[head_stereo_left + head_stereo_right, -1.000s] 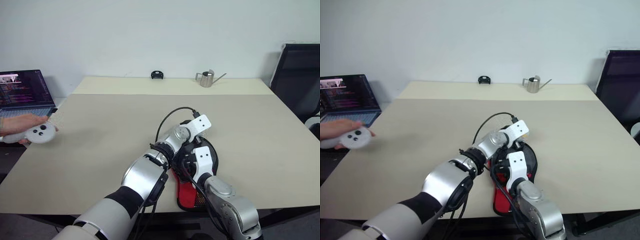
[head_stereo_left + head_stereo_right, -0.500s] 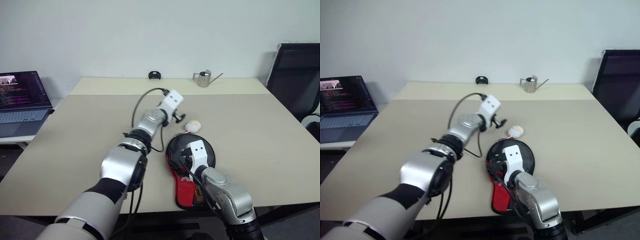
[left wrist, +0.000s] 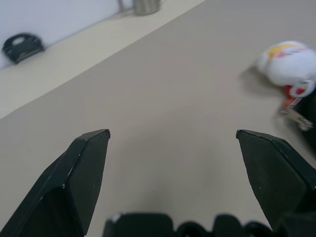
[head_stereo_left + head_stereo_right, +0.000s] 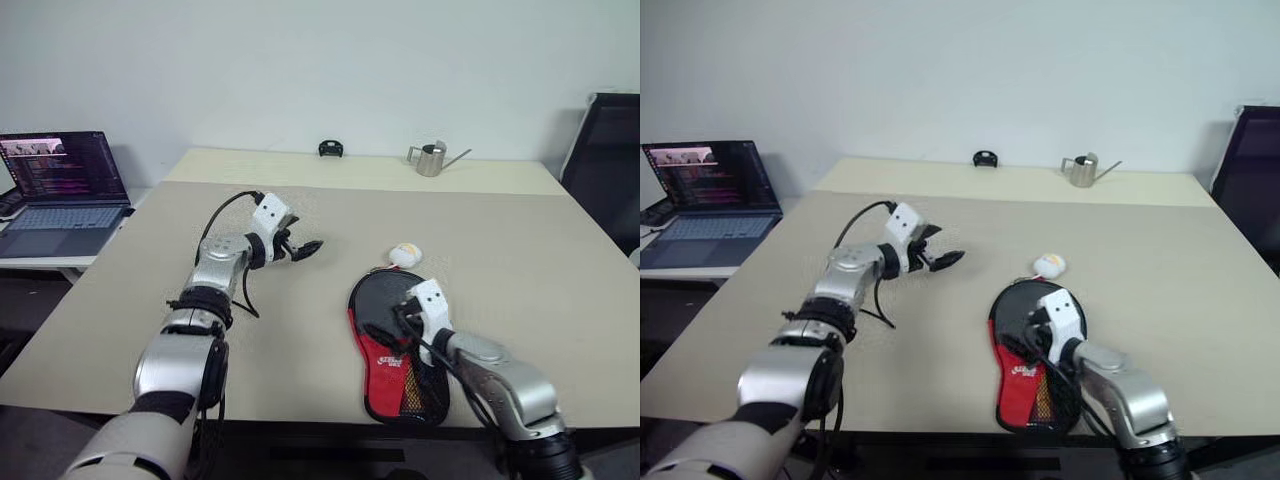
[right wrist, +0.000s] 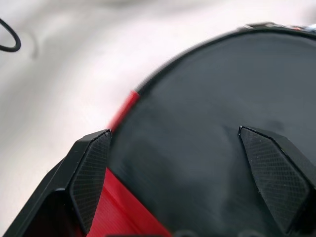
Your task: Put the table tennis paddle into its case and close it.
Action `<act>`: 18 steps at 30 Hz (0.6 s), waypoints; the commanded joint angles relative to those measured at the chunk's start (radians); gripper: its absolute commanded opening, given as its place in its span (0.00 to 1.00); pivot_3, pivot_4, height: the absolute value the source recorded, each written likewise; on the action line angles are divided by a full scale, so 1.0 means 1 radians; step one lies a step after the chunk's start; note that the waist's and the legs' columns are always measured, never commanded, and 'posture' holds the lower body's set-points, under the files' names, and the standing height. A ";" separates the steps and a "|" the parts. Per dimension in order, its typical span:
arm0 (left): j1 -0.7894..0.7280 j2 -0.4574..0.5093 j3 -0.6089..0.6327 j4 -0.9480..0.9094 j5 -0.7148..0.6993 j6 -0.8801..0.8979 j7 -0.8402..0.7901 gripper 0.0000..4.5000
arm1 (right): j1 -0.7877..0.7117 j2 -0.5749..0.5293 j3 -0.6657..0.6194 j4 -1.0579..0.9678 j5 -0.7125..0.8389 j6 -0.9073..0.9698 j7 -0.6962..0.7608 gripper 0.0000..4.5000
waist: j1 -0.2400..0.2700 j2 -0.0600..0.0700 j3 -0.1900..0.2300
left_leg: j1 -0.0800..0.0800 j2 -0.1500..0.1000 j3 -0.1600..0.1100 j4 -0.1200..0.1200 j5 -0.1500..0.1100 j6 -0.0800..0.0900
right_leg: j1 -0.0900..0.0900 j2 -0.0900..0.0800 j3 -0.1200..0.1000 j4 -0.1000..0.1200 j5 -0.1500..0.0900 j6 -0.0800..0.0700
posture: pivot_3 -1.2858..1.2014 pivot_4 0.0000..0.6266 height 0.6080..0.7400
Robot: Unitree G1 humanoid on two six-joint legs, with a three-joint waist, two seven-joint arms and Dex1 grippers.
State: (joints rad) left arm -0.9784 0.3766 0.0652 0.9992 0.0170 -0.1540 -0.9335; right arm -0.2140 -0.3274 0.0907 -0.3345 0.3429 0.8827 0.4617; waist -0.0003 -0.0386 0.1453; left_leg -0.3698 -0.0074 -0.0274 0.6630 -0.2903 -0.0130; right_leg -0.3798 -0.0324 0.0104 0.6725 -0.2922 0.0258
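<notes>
On beige table | soft black-red paddle-shaped case | left claw released | right claw released

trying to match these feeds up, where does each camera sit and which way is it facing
Head views: looking forward and down over the table; both arms show, the case lies near.
Left wrist view: along the open left pincer toward the white charm and the metal can.
Right wrist view: along the open right pincer just over the case.
Shared: the charm and can show in the head and left wrist views.
</notes>
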 commanded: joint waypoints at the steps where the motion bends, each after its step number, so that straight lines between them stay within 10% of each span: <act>1: 0.053 -0.004 -0.004 -0.215 -0.093 0.058 -0.101 0.99 | 0.021 -0.082 -0.025 -0.047 0.059 0.048 0.086 1.00 | -0.001 0.001 0.001 | -0.002 0.000 -0.001 0.000 0.000 0.000 | -0.001 0.000 -0.001 0.000 0.000 0.000 | 0.52 0.24 1.00; 11: 0.216 -0.082 -0.114 -0.632 -0.261 0.393 -0.222 0.99 | -0.025 -0.259 -0.283 -0.238 0.320 0.189 0.167 1.00 | -0.002 0.011 0.014 | -0.013 0.001 -0.001 0.001 0.000 0.000 | -0.011 0.001 0.000 0.000 0.000 0.000 | 0.52 0.24 1.00; 18: 0.187 -0.126 -0.240 -0.599 -0.224 0.399 -0.255 0.99 | -0.034 -0.396 -0.435 -0.193 0.380 0.212 0.172 1.00 | -0.001 0.013 0.016 | -0.013 0.001 -0.001 0.002 0.000 0.001 | -0.011 0.002 0.000 0.000 0.000 0.000 | 0.52 0.24 1.00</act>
State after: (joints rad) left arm -0.7586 0.2565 -0.1534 0.4025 -0.2213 0.2697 -1.1825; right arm -0.2387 -0.7050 -0.3030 -0.5263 0.7013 1.1011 0.6265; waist -0.0017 -0.0259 0.1611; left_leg -0.3827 -0.0068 -0.0279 0.6647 -0.2900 -0.0124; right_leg -0.3907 -0.0301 0.0108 0.6729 -0.2922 0.0257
